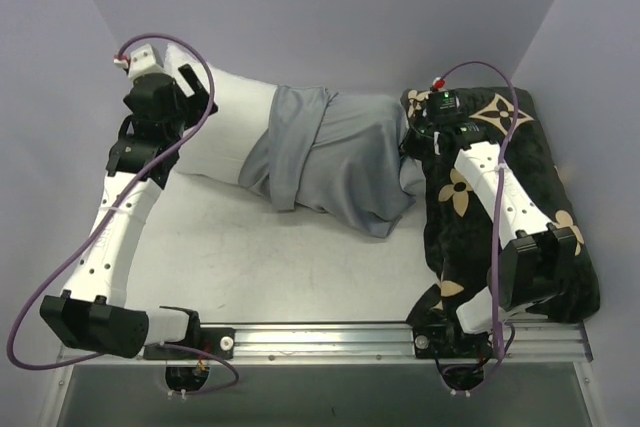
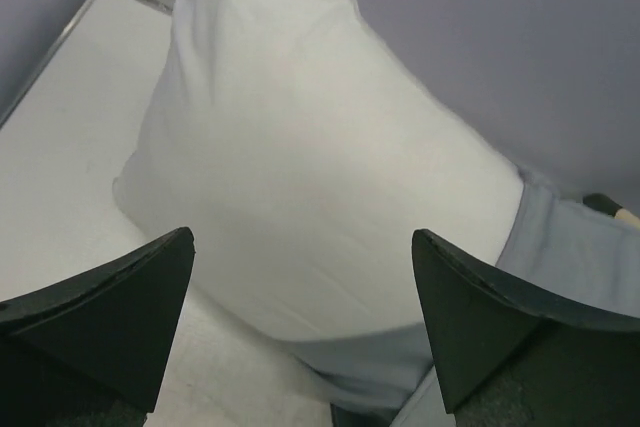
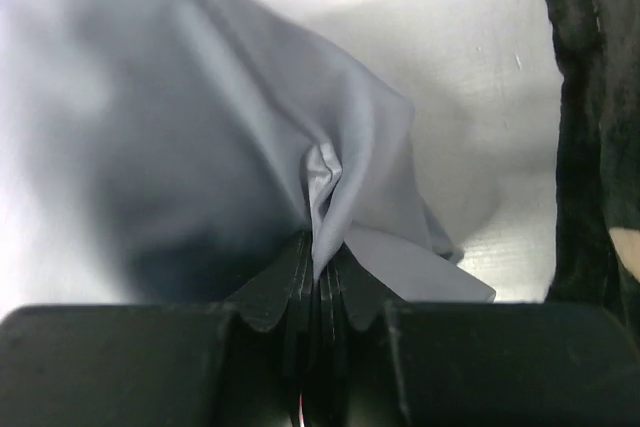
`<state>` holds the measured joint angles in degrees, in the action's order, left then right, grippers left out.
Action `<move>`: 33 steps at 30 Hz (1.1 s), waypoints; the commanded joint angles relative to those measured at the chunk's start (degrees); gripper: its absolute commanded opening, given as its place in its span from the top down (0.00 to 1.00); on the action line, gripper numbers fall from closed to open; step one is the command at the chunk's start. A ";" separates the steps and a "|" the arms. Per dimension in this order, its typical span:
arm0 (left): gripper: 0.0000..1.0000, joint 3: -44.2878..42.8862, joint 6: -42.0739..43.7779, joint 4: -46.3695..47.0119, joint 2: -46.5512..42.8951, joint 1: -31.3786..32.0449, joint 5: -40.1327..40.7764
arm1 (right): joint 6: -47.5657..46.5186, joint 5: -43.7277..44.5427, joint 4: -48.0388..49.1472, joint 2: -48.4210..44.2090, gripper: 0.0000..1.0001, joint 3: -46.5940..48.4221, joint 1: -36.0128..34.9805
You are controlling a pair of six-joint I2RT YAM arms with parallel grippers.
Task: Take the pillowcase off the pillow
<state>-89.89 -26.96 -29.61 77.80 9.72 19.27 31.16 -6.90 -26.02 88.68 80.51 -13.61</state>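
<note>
Pillow (image 1: 230, 112) at table (image 1: 250, 257) rear, left half bare; pillowcase (image 1: 330, 152) bunched on right half, approx. halfway off. R gripper (image 3: 320, 277) pinching case fold near black cushion (image 1: 540, 177); L gripper (image 2: 300, 277) spread over bare end, empty. Remaining: pull clear.

Lab enclosure, plain lilac walls (image 1: 300, 7)

Pale lilac walls (image 1: 300, 7) enclose a white table (image 1: 300, 267).
</note>
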 commanded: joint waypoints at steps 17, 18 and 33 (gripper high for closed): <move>0.03 27.93 -12.93 50.34 18.52 -1.10 -11.09 | -4.88 -1.89 -1.23 8.87 1.00 5.54 -4.24; 0.02 27.58 -14.16 50.61 19.49 -1.10 -11.27 | -4.88 -1.81 -1.23 9.14 1.00 5.27 -4.15; 1.00 31.35 -21.56 50.98 21.88 -1.02 -7.33 | -7.16 1.97 -3.68 -1.57 0.35 4.40 -4.41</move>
<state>-60.12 -47.83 26.65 101.25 8.78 8.43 25.32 -6.35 -27.24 95.77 84.66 -17.02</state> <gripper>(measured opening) 0.022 0.584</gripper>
